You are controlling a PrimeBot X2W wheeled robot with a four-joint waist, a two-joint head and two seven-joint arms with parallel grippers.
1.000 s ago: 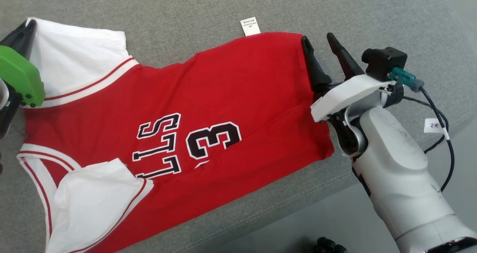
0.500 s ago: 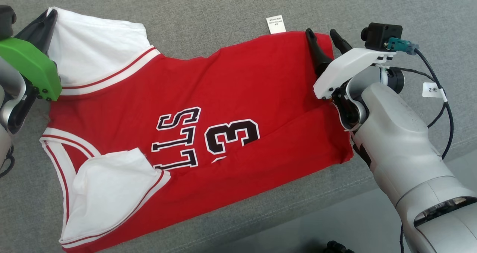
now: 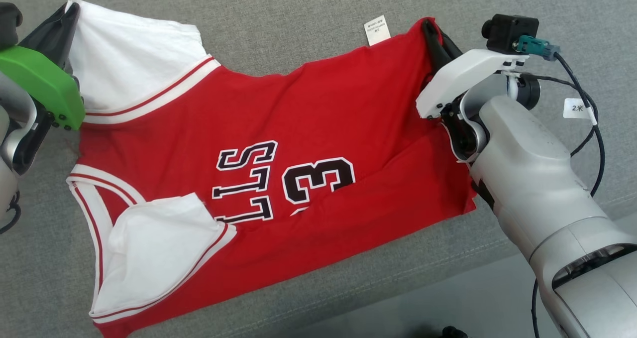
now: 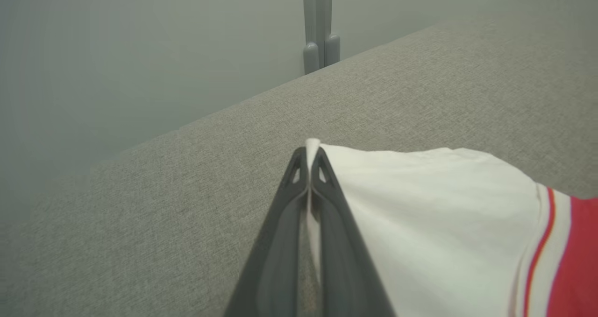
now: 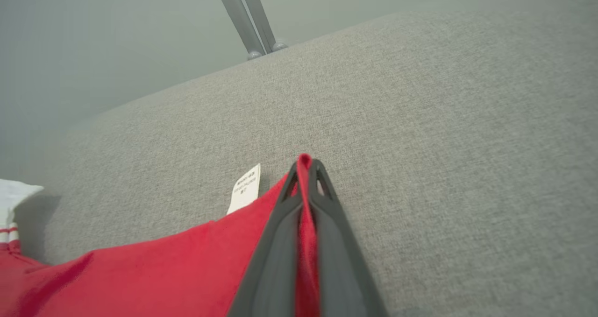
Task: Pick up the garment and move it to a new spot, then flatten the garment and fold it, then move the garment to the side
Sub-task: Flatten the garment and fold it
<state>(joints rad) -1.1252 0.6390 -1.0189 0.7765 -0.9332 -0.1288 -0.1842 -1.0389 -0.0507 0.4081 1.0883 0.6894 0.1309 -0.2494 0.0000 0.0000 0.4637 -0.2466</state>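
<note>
Head view: red jersey (image 3: 308, 129) lies spread mid-frame on grey cushion (image 3: 278, 4). Left gripper (image 3: 69, 17), upper left, clamped on white sleeve (image 3: 134, 54). Right gripper (image 3: 432, 32), upper right, pinches red hem corner (image 3: 415, 49). Two-corner hold prob. to lift & shift it w/o bunching.

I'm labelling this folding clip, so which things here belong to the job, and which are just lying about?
Job:
- red jersey
- left gripper, shut on its white sleeve
- right gripper, shut on its red hem corner

Just around:
- grey cushion under the jersey
- grey metal post behind
- tagged black cable by the right arm
</note>
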